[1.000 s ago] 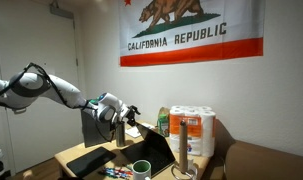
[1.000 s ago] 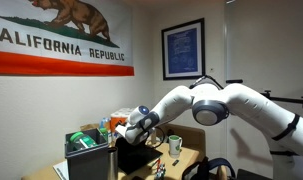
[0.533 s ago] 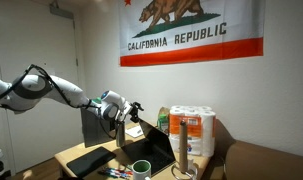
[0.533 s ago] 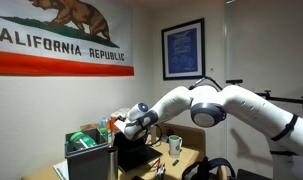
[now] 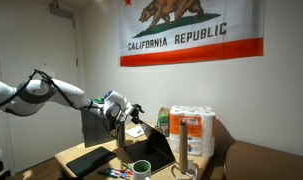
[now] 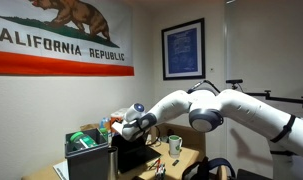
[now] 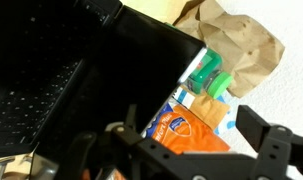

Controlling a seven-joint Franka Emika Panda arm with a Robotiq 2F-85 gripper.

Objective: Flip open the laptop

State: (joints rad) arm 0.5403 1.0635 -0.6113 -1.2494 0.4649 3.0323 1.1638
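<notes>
The laptop [image 5: 154, 148] stands open on the desk, its lid raised at an angle; it also shows in an exterior view [image 6: 132, 158]. In the wrist view its dark keyboard and dark screen [image 7: 111, 60] fill the left and top. My gripper [image 5: 131, 110] hovers just above the lid's top edge, behind the laptop, and also shows in an exterior view [image 6: 119, 129]. In the wrist view the gripper [image 7: 191, 120] is open and empty, with an orange bag [image 7: 196, 130] seen between its fingers.
A white mug [image 5: 141, 168] sits in front of the laptop. A flat black slab [image 5: 88, 160] lies at the desk's near corner, with an upright dark grey box [image 5: 94, 127] behind it. Paper towel rolls [image 5: 196, 130] stand beside the laptop. A brown paper bag [image 7: 241, 45] lies behind it.
The arm's elbow has barely shifted. The gripper stays near the lid's top edge, barely moved. The laptop lid has tipped further open.
</notes>
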